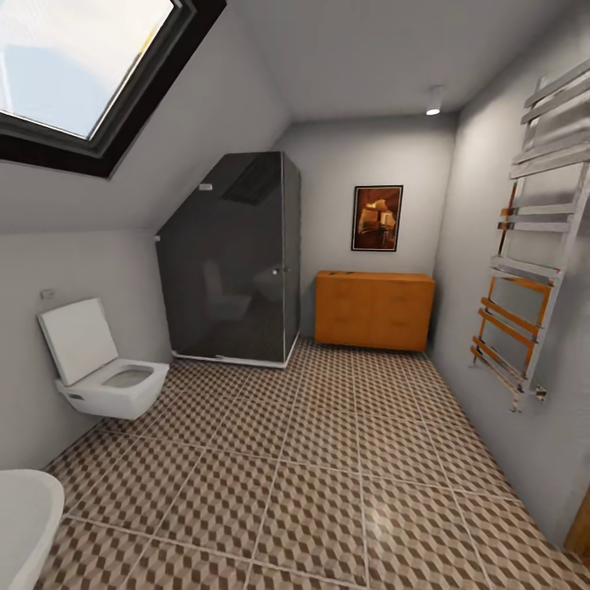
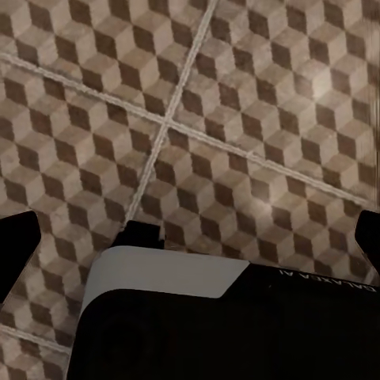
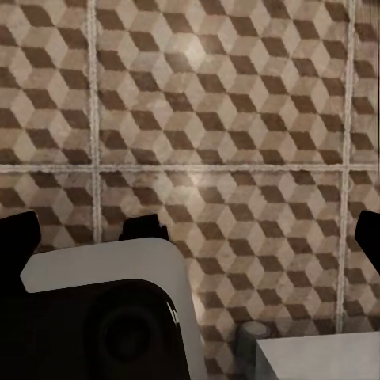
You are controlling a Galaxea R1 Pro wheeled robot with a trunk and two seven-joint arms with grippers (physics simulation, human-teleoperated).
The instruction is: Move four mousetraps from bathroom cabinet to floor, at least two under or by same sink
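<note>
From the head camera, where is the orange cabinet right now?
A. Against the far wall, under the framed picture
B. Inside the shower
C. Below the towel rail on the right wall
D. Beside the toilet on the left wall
A: the cabinet stands against the far wall, beneath the picture and right of the dark shower.

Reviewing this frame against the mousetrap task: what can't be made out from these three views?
- Mousetraps: whether any lie in or on the cabinet cannot be told; in the head view it stands far off, drawer fronts blurred.
- Shower cabin interior: dark glass hides it, head view.
- White rounded fixture: cut off by the picture's edge, head view.
- Towel rail: cut by the edge.
- Gripper fingers: only dark tips at the wrist views' sides over the bathroom floor.
</note>
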